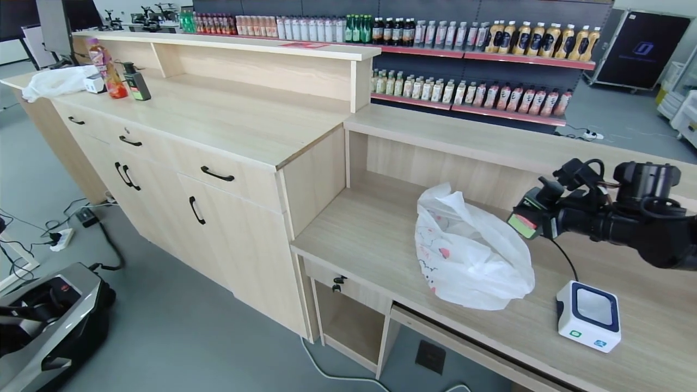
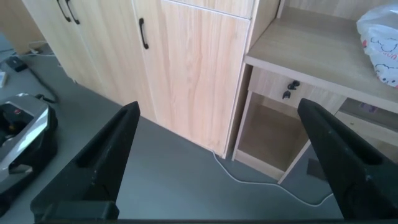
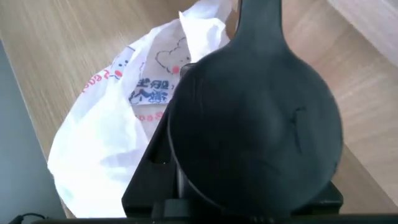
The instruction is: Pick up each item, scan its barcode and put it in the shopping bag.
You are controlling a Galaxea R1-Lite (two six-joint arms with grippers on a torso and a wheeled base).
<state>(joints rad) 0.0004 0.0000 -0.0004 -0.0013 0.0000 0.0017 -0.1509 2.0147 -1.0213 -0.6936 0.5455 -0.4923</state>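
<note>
A white plastic shopping bag (image 1: 468,256) with printed pictures lies crumpled on the low wooden desk (image 1: 370,234). To its right stands a white barcode scanner (image 1: 588,316) with a dark-framed window. My right gripper (image 1: 536,215) hangs just right of the bag, above the desk, shut on a dark item (image 1: 521,224) with a green and red label. In the right wrist view this dark item (image 3: 255,124) hides much of the bag (image 3: 106,137) below it. My left gripper (image 2: 217,162) is open over the grey floor, in front of the cabinet (image 2: 193,68). The bag (image 2: 380,37) shows on the desk beyond it.
A taller counter (image 1: 218,120) with drawers and doors adjoins the desk on the left. At its far end stand an orange drink bottle (image 1: 109,71), a dark container (image 1: 136,81), and another white bag (image 1: 57,81). Shelves of bottles (image 1: 468,60) line the back. Cables (image 1: 337,370) lie on the floor.
</note>
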